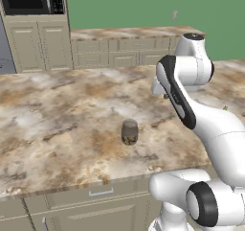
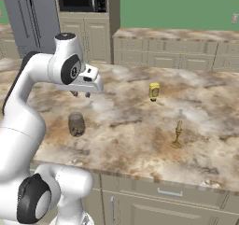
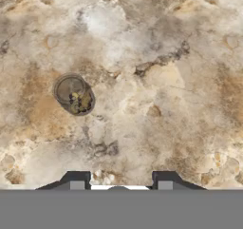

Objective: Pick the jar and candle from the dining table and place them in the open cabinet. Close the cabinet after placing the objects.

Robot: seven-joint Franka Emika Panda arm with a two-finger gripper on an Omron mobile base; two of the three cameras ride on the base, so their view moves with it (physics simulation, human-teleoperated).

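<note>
Jar and candle both stand on the dining table (image 2: 140, 135), the broad marbled counter that stretches across both base views; neither has been lifted yet.

Largest first: the white arm reaches out above the stone, its gripper (image 2: 81, 94) hanging over bare counter, well above the surface and holding nothing. In the hand view two dark finger tips (image 3: 77, 178) rise apart with only marble showing between them, so the claw stands parted and empty.

Next in size, the jar (image 1: 129, 132) sits upright near the front edge of the table, below and a little to the side of the gripper, apart from it. From above its round rim and brown contents show (image 3: 73, 94).

It looks like rigid glass: probably smooth, slippery and breakable, fairly light. A sensible hold would be across the cylindrical wall around mid-height, squeezed gently.

A small yellow container (image 2: 154, 91) stands farther back.

Slimmest is the candle (image 2: 177, 136), well off to the right of the jar. It seems light and top-heavy; gripping low on the stem, near the flared base, should keep it from tipping.
</note>
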